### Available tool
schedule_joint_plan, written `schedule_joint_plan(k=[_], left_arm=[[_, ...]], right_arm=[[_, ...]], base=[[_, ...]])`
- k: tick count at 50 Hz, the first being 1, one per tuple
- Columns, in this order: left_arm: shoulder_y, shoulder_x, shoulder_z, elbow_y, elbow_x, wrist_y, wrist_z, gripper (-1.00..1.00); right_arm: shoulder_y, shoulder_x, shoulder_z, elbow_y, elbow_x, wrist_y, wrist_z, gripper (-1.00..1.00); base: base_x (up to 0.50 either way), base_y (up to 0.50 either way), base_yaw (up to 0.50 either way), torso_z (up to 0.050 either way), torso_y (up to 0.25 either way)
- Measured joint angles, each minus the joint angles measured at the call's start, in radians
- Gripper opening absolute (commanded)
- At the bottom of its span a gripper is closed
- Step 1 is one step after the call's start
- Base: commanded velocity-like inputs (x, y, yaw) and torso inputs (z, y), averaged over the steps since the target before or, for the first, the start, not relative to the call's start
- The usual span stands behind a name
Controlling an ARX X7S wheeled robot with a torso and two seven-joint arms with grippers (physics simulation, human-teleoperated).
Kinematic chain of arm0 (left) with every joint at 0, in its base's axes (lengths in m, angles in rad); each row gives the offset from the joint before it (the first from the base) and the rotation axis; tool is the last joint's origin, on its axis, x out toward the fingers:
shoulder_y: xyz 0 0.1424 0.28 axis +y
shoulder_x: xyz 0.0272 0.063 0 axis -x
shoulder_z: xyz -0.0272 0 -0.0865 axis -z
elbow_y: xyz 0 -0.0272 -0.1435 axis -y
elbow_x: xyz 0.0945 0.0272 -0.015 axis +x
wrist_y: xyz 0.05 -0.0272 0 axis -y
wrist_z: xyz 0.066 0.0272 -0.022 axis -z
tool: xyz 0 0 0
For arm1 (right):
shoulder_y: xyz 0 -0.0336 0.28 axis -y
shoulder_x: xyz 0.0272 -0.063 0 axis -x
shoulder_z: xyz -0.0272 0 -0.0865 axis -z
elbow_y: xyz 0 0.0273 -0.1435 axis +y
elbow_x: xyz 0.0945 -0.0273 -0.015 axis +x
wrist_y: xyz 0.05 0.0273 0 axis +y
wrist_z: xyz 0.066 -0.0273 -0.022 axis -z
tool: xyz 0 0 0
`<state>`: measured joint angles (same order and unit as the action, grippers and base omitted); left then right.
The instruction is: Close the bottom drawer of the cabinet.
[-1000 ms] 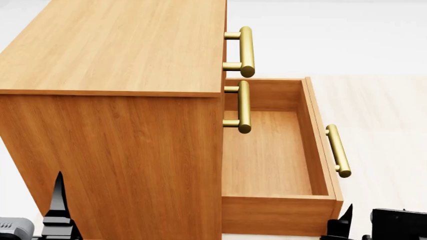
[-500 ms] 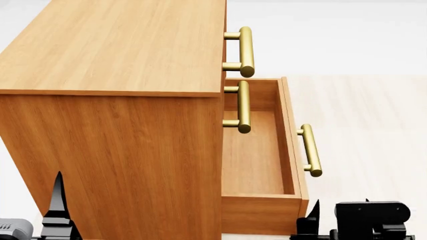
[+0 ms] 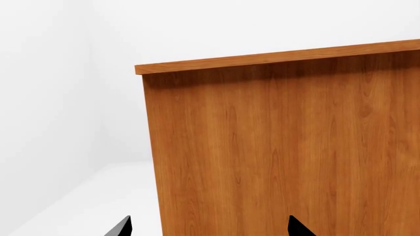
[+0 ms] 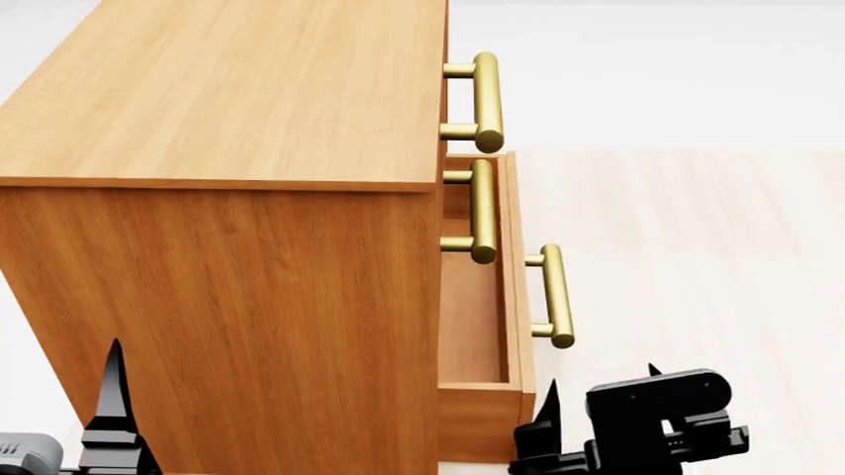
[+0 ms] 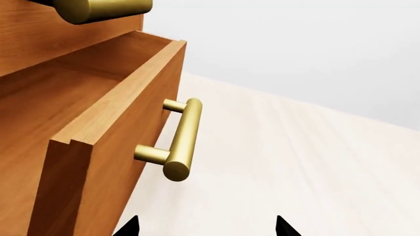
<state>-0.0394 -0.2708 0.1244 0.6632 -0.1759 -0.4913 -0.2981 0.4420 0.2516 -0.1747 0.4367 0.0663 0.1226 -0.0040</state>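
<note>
Pushed further in, the bottom drawer (image 4: 516, 297) sits lower centre; the right gripper (image 4: 597, 421), jaws apart and empty, should press squarely.

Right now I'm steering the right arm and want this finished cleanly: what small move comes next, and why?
Probably a further short push of the right gripper toward the cabinet. The bottom drawer is not shut: in the head view its front stands proud of the two upper fronts, with a narrow strip of its inside showing. The gripper sits by the front's near corner, below the handle; contact cannot be told.
</note>
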Motion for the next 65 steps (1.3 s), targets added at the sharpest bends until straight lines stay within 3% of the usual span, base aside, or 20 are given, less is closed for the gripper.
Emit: schedule_joint_plan(k=[34, 65], left_arm=[[-0.003, -0.009, 0.012, -0.003, -0.011, 0.005, -0.016, 1.00], [0.003, -0.017, 0.026, -0.018, -0.015, 0.023, -0.029, 1.00]], right_arm=[[-0.023, -0.016, -0.101, -0.147, -0.030, 0.052, -0.044, 1.00], [-0.002, 0.087, -0.153, -0.331, 0.055, 0.214, -0.285, 1.00]], base=[[0.00, 0.00, 0.00, 0.000, 0.000], [0.00, 0.00, 0.00, 0.000, 0.001]])
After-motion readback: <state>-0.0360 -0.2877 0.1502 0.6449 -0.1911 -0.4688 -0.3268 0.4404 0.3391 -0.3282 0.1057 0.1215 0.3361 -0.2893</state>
